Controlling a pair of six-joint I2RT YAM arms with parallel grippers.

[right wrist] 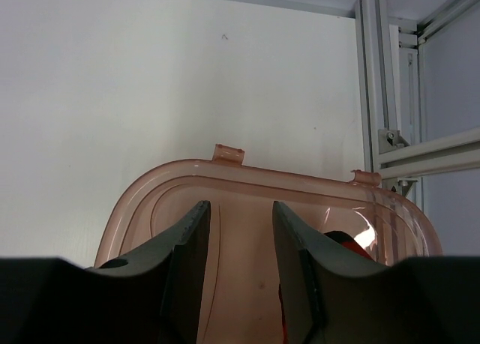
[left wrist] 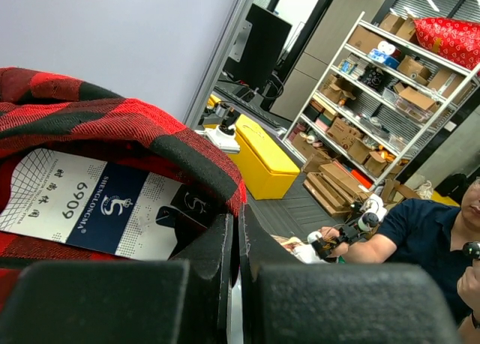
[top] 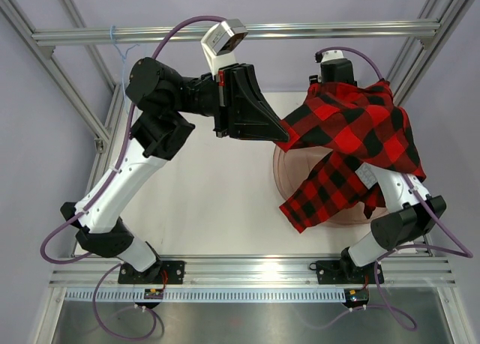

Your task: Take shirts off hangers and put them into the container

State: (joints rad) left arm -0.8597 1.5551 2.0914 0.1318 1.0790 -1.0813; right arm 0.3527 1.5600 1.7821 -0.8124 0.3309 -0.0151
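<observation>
Left gripper (left wrist: pixel 236 235) clamps flannel shirt (top: pixel 352 134) beside label (left wrist: pixel 82 209); right gripper (right wrist: pixel 240 213) half-open, empty. Slide shirt off right arm (top: pixel 390 224) into tub (top: pixel 280 172), 3 o'clock.

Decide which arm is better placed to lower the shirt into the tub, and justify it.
Left: the left gripper is pinching the shirt over the tub; the right gripper is open and empty.

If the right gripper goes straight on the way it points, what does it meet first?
Probably the tub: the right gripper points at its inside, with nothing seen in between; depth is unclear.
</observation>
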